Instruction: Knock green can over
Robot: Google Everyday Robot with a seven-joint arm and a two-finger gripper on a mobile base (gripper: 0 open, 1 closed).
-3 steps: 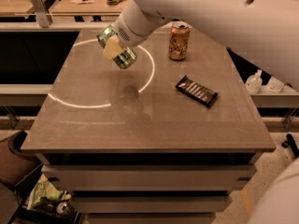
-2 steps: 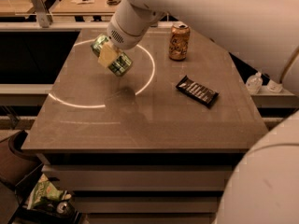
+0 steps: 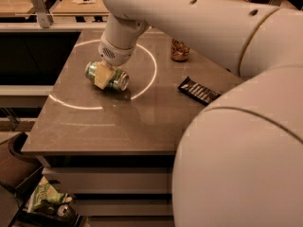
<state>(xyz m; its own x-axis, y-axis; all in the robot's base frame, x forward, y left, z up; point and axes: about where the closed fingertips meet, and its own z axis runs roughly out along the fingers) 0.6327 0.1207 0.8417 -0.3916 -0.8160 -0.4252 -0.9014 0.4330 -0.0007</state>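
Note:
The green can (image 3: pixel 117 80) lies on its side on the grey table (image 3: pixel 113 122), left of the middle, its silver end facing right and toward me. My gripper (image 3: pixel 102 75) comes down from the white arm (image 3: pixel 189 18) and is shut on the green can around its middle; one pale finger (image 3: pixel 101 77) shows across the can's front. The orange-brown can (image 3: pixel 180 52) stands upright at the back, partly hidden by the arm.
A dark wrapped snack bar (image 3: pixel 199 90) lies on the table's right side. A bright ring of light (image 3: pixel 142 86) marks the tabletop around the can. My arm fills the right half of the view. A green bag (image 3: pixel 46 196) lies on the floor below left.
My gripper has carried the green can left and down to the tabletop. The can has turned from tilted in the air to lying on its side.

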